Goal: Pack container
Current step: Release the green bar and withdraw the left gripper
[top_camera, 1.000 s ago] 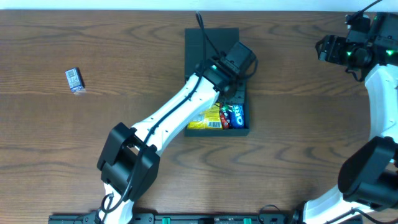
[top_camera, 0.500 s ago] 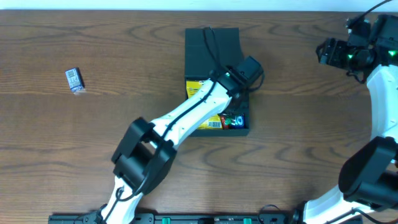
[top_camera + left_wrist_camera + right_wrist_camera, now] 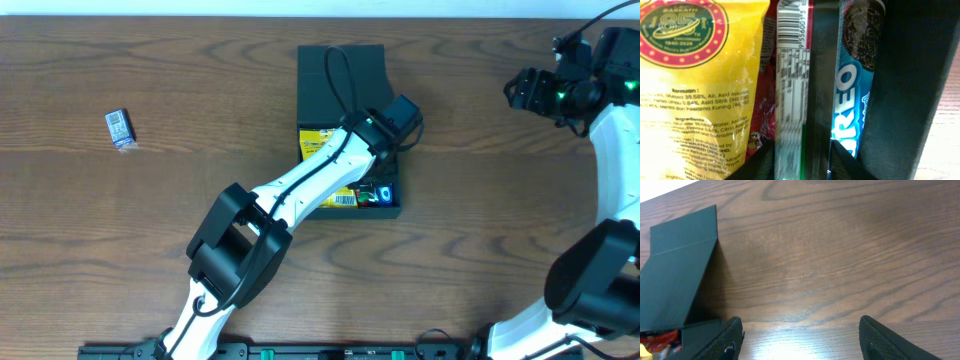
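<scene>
The container (image 3: 340, 75) is a dark box with its flap lid lying open toward the far side. It holds a yellow packet (image 3: 695, 75), a red packet (image 3: 762, 115) and a blue Oreo pack (image 3: 852, 90). My left gripper (image 3: 801, 148) reaches down inside the box near its right wall (image 3: 905, 90). Its fingers are opening to let go of a narrow white, green and dark snack packet (image 3: 792, 75) that lies between the red packet and the Oreo pack. My right gripper (image 3: 801, 330) hangs open over bare wood to the right of the container (image 3: 675, 270), holding nothing.
A small blue and white packet (image 3: 120, 129) lies alone on the table at the far left. The left arm (image 3: 300, 190) stretches diagonally across the container's front half. The right arm (image 3: 610, 160) stands along the table's right edge.
The left wrist has moved down over the right part of the container, carrying the narrow packet down beside the Oreo pack. The right arm has barely moved.
</scene>
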### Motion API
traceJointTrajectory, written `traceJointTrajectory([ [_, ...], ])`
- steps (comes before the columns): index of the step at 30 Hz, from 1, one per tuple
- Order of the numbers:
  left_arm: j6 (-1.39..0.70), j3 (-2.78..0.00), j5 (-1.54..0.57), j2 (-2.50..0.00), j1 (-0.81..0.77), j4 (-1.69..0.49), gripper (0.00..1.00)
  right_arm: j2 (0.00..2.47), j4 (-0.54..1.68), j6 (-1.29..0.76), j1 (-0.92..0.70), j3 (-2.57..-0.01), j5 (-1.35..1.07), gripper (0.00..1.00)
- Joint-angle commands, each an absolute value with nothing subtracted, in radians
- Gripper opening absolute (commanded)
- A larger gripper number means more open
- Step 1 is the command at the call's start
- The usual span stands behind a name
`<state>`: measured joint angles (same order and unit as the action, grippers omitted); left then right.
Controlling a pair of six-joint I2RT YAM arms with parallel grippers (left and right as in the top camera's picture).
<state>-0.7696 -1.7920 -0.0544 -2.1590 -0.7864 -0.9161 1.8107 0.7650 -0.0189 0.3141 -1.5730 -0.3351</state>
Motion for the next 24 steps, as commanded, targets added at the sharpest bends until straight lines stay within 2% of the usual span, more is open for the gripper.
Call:
traceJointTrajectory([
  [1,-0.783,-1.81,-0.036,-2.159,-0.786,-0.919,0.41,1.786,0.767,-0.033,0.313,-1.568,-0.348,0.75],
  [7,-0.774,-1.839,-0.004,-2.119,-0.786,-0.911,0.42,1.786,0.764,-0.033,0.313,-1.568,-0.348,0.76],
  [11,-0.688,-1.905,0.032,-2.072,-0.786,-0.881,0.43,1.786,0.749,-0.028,0.313,-1.568,-0.348,0.76],
  [15,-0.577,-1.98,0.262,-2.012,-0.785,-0.879,0.54,1.786,0.721,0.016,0.313,-1.568,-0.348,0.77],
  [17,-0.563,-1.983,0.423,-1.994,-0.778,-0.889,0.62,1.786,0.702,0.016,0.313,-1.568,-0.348,0.77],
  [19,-0.563,-1.983,0.576,-1.988,-0.757,-0.917,0.66,1.786,0.681,0.016,0.313,-1.568,-0.348,0.78],
  [21,-0.563,-1.983,0.635,-1.988,-0.716,-0.955,0.71,1.786,0.658,0.016,0.313,-1.568,-0.348,0.79],
  [24,-0.572,-1.983,0.596,-1.988,-0.595,-1.044,0.72,1.786,0.618,0.015,0.313,-1.568,-0.348,0.8],
])
